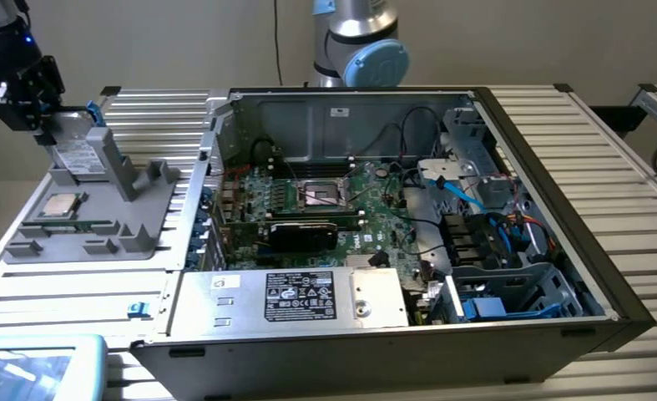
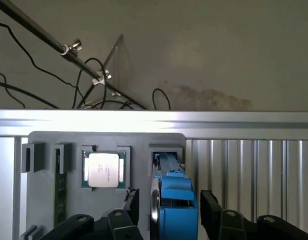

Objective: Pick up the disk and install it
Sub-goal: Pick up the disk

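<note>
Disk (image 1: 78,154) upright on edge in a slot of the grey fixture (image 1: 117,238), upper left of the exterior view, lower part sunk in the slot and hidden. Same disk (image 2: 176,205) end-on at the wrist camera, blue carrier uppermost, between two black fingers (image 2: 131,202). Gripper (image 2: 169,205) released, jaws wide, straddling the disk's upper end with a narrow gap on either side, nothing grasped. Also in the fixture: a square CPU chip (image 2: 103,169) flat in its recess just beside the disk's slot, and a green memory stick (image 2: 59,197) on edge in a narrow slot beyond it. White label on the disk's face, print too small to read; faint marks on the chip lid, likewise illegible. Open computer case (image 1: 601,276) across centre and right of the exterior view, holding a green motherboard (image 1: 340,209), blue cables (image 1: 467,196) at right, and a silver box (image 1: 222,301) along the lower edge with a black-and-white label, text unreadable. Case and fixture both on a slatted metal table (image 1: 595,134). Robot joint (image 1: 361,54) behind the case, cut off by the top edge.
</note>
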Tool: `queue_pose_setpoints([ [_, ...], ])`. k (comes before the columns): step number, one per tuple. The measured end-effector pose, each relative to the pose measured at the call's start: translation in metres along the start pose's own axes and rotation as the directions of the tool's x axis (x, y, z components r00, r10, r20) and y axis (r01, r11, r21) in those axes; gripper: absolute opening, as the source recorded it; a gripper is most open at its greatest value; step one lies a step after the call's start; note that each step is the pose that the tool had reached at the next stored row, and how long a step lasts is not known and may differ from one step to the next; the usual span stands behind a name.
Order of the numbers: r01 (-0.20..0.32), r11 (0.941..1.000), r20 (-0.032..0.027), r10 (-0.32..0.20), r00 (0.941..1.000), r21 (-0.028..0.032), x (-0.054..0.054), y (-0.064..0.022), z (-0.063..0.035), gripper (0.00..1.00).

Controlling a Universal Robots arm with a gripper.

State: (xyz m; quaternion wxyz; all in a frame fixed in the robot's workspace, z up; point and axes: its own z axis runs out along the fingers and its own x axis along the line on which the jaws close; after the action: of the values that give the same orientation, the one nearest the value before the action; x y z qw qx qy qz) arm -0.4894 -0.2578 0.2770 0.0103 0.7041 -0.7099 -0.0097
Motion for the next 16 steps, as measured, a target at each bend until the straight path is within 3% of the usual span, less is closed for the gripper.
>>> queue_pose_setpoints([
  [14, 0.0, 1.0, 0.0001, 0.0, 1.0, 0.0029, -0.0002, 0.0018, 0.0029, 0.6],
  [16, 0.0, 1.0, 0.0, 0.0, 1.0, 0.0031, -0.0002, 0.0018, 0.003, 0.52],
])
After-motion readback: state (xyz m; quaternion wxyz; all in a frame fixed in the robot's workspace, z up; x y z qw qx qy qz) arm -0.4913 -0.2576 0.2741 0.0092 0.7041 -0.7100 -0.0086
